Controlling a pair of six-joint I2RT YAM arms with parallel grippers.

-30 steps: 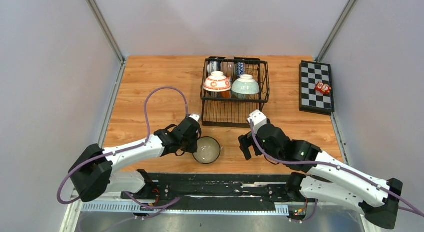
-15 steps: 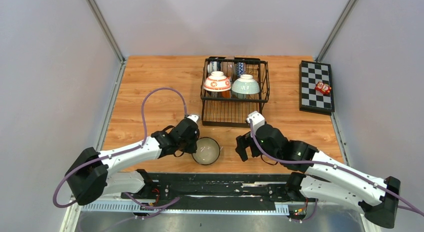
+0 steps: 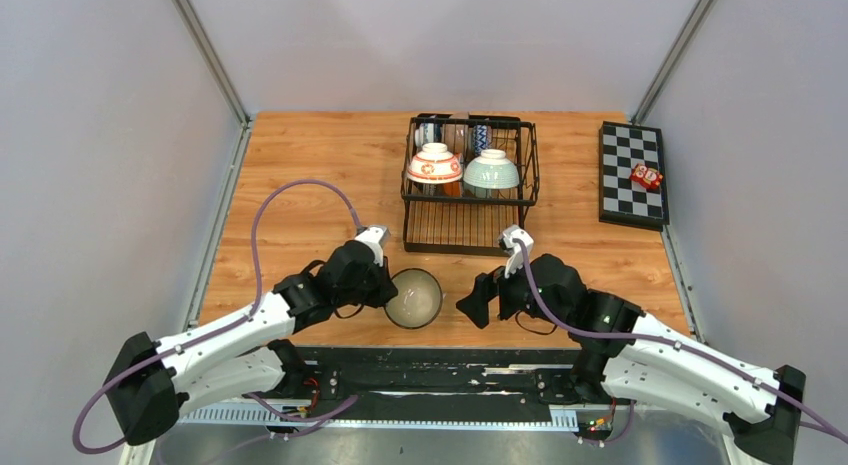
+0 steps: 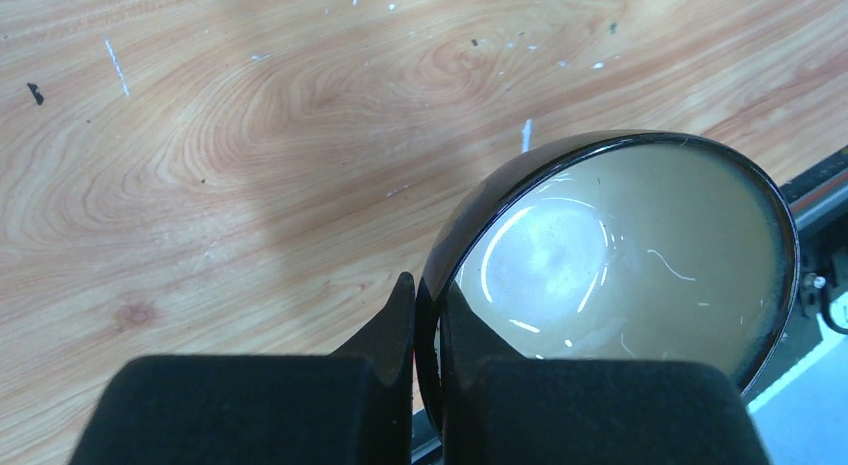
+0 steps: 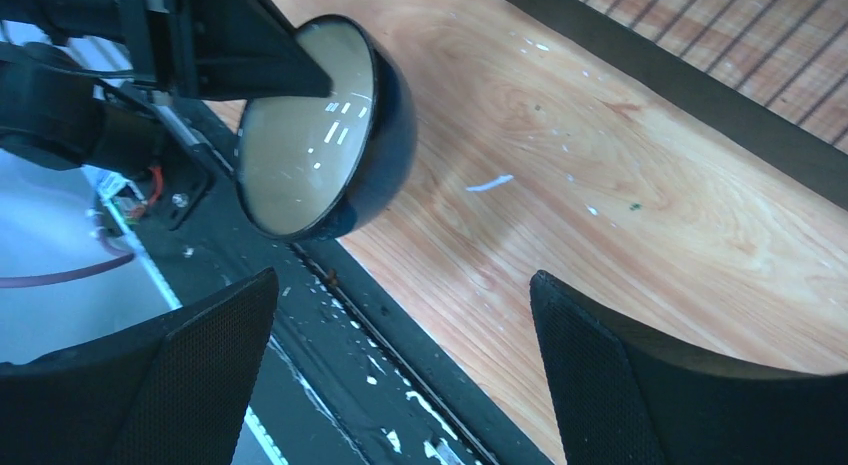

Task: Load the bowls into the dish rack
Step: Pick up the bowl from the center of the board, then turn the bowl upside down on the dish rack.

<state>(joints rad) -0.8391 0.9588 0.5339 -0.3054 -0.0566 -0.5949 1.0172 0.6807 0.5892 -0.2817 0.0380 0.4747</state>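
Right hand (image 3: 484, 305), spread wide, has edged toward the dark bowl (image 3: 414, 298).

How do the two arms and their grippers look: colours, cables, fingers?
The left arm and right arm have white shells with black joints; a purple cable runs along each. The left gripper and right gripper are black, with broad fingers bearing finely textured pads.
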